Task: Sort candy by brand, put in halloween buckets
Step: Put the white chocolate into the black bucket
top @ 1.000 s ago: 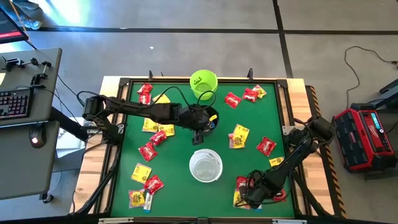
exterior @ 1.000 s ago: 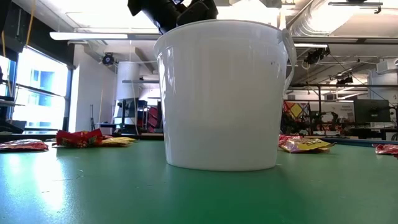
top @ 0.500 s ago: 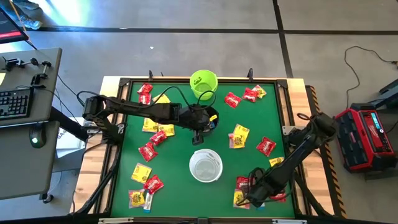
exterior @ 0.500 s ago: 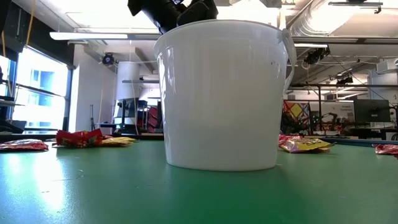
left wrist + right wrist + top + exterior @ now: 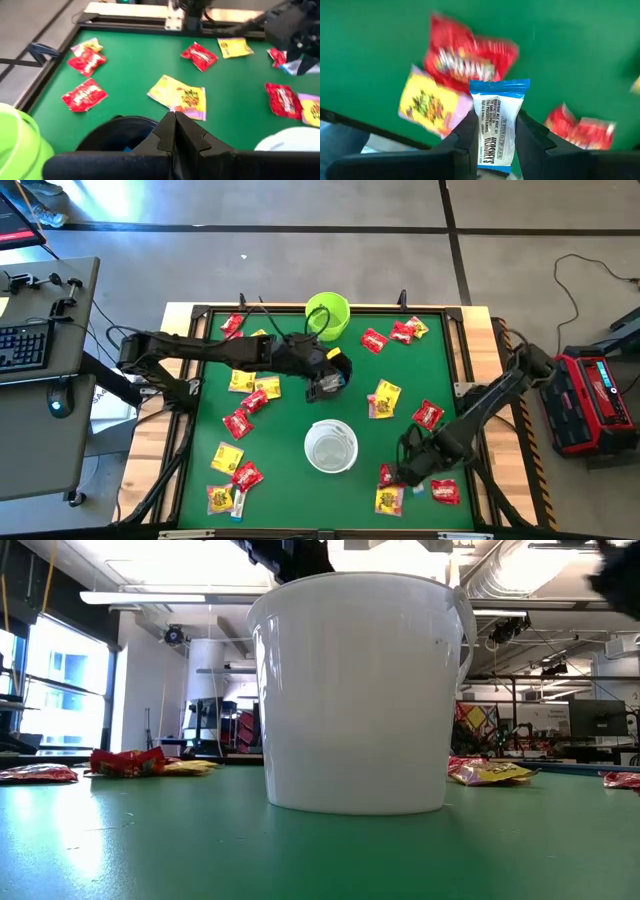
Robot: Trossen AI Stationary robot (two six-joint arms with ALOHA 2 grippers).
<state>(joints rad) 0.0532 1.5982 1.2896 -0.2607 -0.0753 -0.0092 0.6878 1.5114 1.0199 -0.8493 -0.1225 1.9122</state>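
**Q:** What's different from a second ago?

**A:** Your right tool has come up off the worktop near the front right corner, clamped on a blue-and-white bar. That's your pick done; it needs a bucket next.

**Q:** And the left?

**A:** Your left tool is pinched closed and empty, and it's still over the black bucket, beside the green bucket. The white bucket sits mid-worktop.
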